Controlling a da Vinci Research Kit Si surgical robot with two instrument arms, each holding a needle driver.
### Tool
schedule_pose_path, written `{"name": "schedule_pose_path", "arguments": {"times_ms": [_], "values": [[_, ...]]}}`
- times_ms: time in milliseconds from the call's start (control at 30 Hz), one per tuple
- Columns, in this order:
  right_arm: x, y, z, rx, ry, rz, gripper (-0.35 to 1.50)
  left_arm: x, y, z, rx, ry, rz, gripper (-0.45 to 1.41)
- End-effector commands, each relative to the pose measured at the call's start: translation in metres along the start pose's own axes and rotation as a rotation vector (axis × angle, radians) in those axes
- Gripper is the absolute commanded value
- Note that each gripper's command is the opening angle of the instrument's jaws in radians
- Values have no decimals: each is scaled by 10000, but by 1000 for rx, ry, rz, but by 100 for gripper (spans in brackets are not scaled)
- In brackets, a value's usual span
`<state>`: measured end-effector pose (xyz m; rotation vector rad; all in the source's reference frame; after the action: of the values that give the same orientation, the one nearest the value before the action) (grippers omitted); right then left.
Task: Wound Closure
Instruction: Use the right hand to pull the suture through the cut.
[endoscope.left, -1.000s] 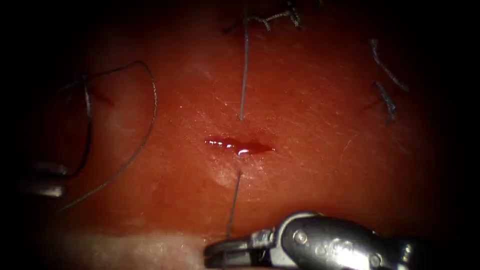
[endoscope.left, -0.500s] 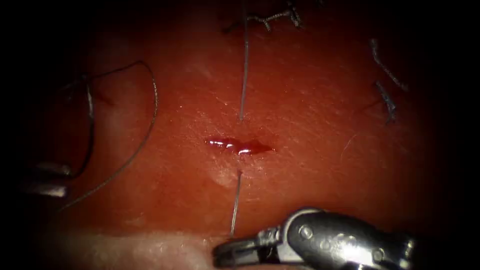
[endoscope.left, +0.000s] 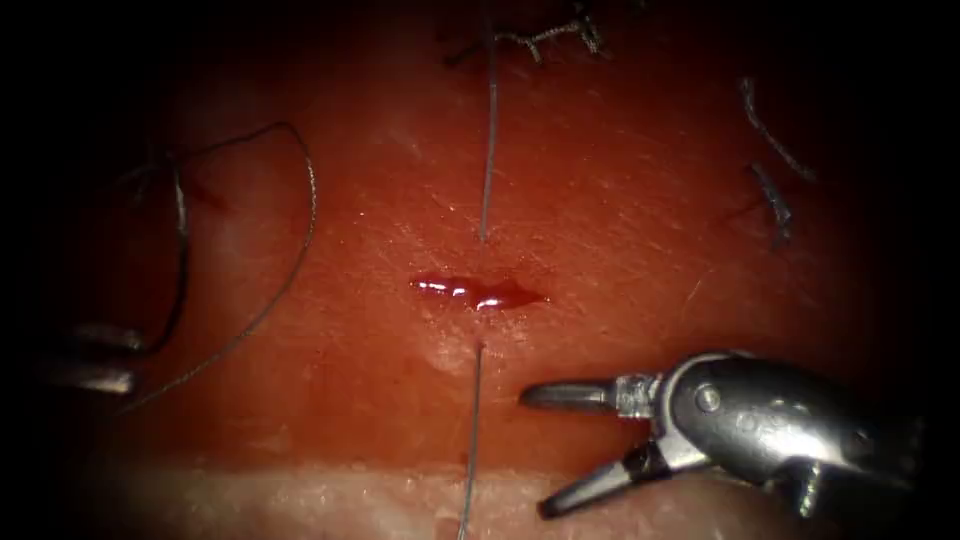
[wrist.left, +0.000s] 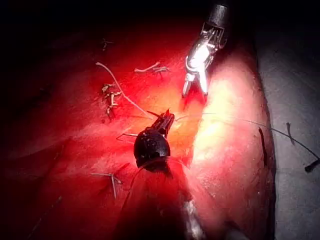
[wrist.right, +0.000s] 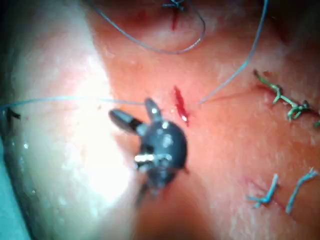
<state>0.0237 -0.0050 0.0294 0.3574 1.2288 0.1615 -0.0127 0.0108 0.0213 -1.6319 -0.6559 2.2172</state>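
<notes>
**Open gripper beside a threaded cut**

Showing the tissue (endoscope.left: 620, 200) under the endoscope, with the short cut (endoscope.left: 440, 286) at the centre of the frame and red fluid (endoscope.left: 492, 299) glistening along it. Tracing the thread (endoscope.left: 488, 150) straight down from the top edge into the tissue just above the cut, then picking it up again just below the cut and following it to the bottom edge, over the pale rim of the tissue.

Catching the right gripper (endoscope.left: 533, 453) at the lower right of the frame, spread wide and pinching nothing, its upper fingertip pointing toward the lower run of thread but staying apart from it. Confirming the same spread from the left wrist view (wrist.left: 195, 94) and from the right wrist view (wrist.right: 131, 110), the latter placing the open tips close beside the cut and the thread.

Finding the needle (endoscope.left: 182, 250) at the far left of the endoscope frame, well left of the cut, lying out of the tissue, curving down to the left gripper (endoscope.left: 95, 358) in the dim lower left. Not being able to tell whether that gripper is clamping it. Noting a thin loop of thread arcing off the needle's upper end and falling back toward the lower left.

Seeing cut ends of thread (endoscope.left: 775, 205) sitting on the tissue at the upper right.
</notes>
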Motion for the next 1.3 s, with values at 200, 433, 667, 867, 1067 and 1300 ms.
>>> {"name": "schedule_pose_path", "arguments": {"times_ms": [200, 433, 667, 867, 1067, 1300], "values": [[-29, 31, 24, -126, -32, -86, 138, -2, -4, 6, -1, 1, 2, -45], [-55, 21, 62, -98, -40, -105, 138, -2, -4, 5, -1, 1, 2, -45], [-66, 12, 81, -49, -71, -122, 130, -2, -4, 4, -2, 1, 1, -45], [-64, 15, 86, -54, -66, -121, 118, -2, -3, 4, -2, 1, 1, -45], [-66, 16, 80, -39, -56, -120, -35, -2, -3, 4, -2, 1, 1, -45], [-69, 18, 75, -29, -57, -121, -35, -1, -2, 4, -2, 1, 1, -45]]}}
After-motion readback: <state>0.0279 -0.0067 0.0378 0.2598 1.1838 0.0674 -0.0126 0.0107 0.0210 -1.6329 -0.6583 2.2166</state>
